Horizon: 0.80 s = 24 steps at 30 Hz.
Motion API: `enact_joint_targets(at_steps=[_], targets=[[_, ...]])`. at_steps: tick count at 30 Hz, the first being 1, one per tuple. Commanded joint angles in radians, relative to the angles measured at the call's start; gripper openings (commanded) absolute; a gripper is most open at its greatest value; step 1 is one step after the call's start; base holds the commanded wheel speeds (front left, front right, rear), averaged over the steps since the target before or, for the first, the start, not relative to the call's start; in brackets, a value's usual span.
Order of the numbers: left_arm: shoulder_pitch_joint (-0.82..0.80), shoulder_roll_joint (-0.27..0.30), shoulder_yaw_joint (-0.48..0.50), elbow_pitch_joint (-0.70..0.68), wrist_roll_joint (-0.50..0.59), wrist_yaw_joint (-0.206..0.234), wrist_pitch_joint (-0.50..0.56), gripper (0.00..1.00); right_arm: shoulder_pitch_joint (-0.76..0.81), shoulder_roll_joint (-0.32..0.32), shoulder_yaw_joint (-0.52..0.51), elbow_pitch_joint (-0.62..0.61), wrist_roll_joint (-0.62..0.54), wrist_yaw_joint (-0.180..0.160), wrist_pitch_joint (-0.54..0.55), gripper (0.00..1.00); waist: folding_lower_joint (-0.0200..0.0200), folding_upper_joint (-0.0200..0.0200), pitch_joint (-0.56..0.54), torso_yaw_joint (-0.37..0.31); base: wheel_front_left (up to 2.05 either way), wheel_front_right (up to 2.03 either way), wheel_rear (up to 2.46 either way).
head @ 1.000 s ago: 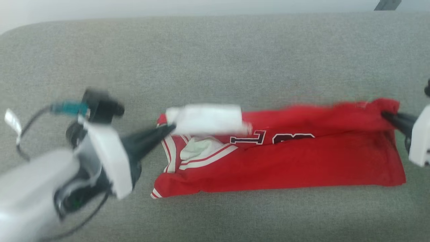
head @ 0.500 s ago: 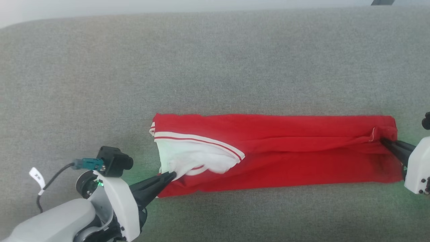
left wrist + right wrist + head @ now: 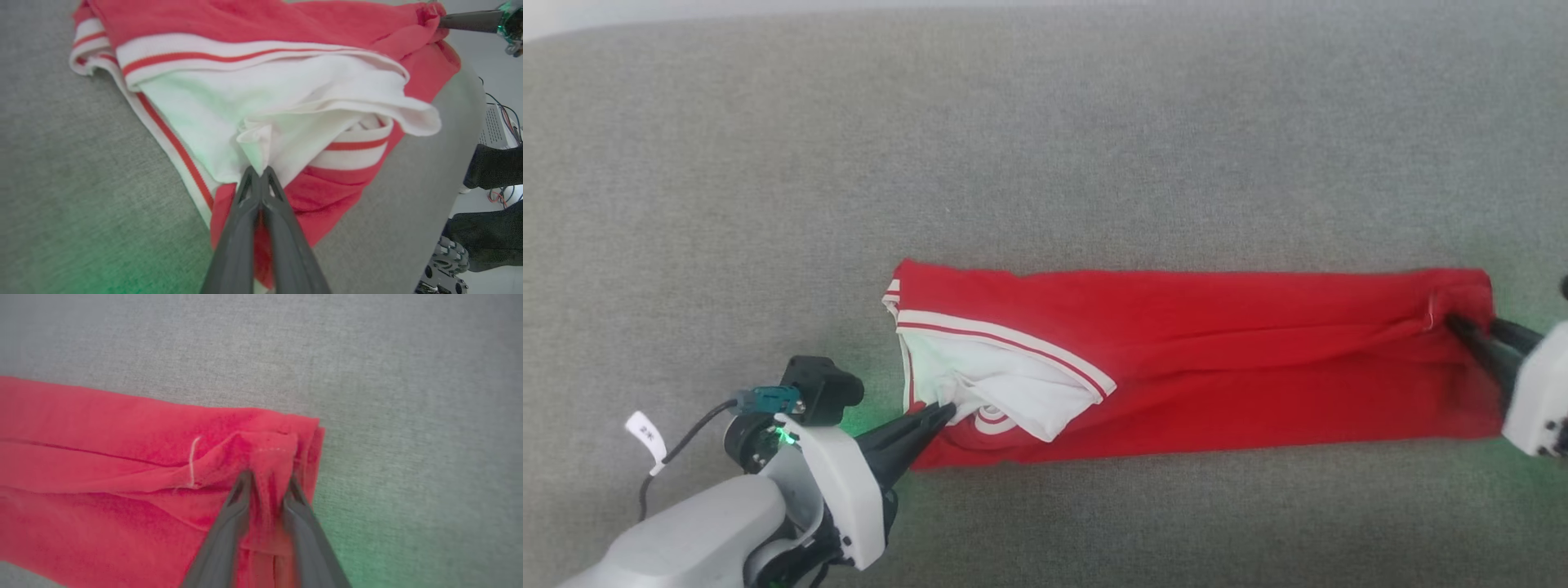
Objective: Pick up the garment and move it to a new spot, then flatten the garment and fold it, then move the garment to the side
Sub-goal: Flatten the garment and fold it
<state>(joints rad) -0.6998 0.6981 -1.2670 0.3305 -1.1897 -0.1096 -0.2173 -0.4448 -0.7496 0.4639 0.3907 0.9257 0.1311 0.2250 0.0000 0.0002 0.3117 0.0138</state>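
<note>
The garment (image 3: 1217, 359) is pinched at its white sleeve by the closed left end effector (image 3: 259, 170). Its red end is straddled by the part-open right end effector (image 3: 268, 478).

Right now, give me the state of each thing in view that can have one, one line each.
garment: folded into a long band, lying on the grey surface, white sleeve rumpled at its left end.
left gripper: shut on the garment's white cloth.
right gripper: jaws slightly parted around a red fold at the garment's other end.

Head camera high, looking down, wrist cameras close at opposite ends of shared garment (image 3: 1217, 367)
</note>
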Motion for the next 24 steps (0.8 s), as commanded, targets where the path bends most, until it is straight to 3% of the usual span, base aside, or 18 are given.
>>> enact_joint_targets(at_steps=[1,2,3,11,18,24], targets=[[0.014,-0.006,0.008,0.010,-0.005,0.005,-0.007,0.83,0.021,-0.008,-0.009,-0.006,0.012,-0.001,-0.001,1.00,0.0000,-0.0002,-0.009,0.004,0.00,0.00,0.00],[0.026,-0.011,0.014,0.011,-0.010,0.004,-0.016,0.98,0.034,-0.016,-0.020,-0.016,0.025,-0.001,0.001,1.00,0.0000,-0.0002,-0.016,0.008,0.00,0.00,0.00],[0.036,-0.015,0.019,0.012,-0.011,0.003,-0.023,1.00,0.050,-0.025,-0.032,-0.025,0.041,-0.001,0.008,1.00,0.0000,-0.0002,-0.023,0.011,0.00,0.00,0.00],[0.117,-0.038,0.120,-0.011,-0.004,0.009,-0.048,1.00,0.155,-0.066,-0.143,-0.073,0.130,-0.001,0.056,1.00,0.0000,-0.0002,-0.071,0.050,0.00,0.00,0.00],[0.257,-0.113,0.367,-0.050,0.105,0.038,-0.048,1.00,0.154,-0.007,-0.190,0.005,0.138,-0.001,0.148,1.00,0.0000,-0.0002,-0.085,0.106,0.00,0.00,0.00],[0.367,-0.226,0.594,-0.028,0.264,0.036,-0.048,1.00,0.167,0.023,-0.210,0.098,0.130,-0.001,0.222,1.00,0.0000,-0.0002,-0.092,0.160,0.00,0.00,0.00]])
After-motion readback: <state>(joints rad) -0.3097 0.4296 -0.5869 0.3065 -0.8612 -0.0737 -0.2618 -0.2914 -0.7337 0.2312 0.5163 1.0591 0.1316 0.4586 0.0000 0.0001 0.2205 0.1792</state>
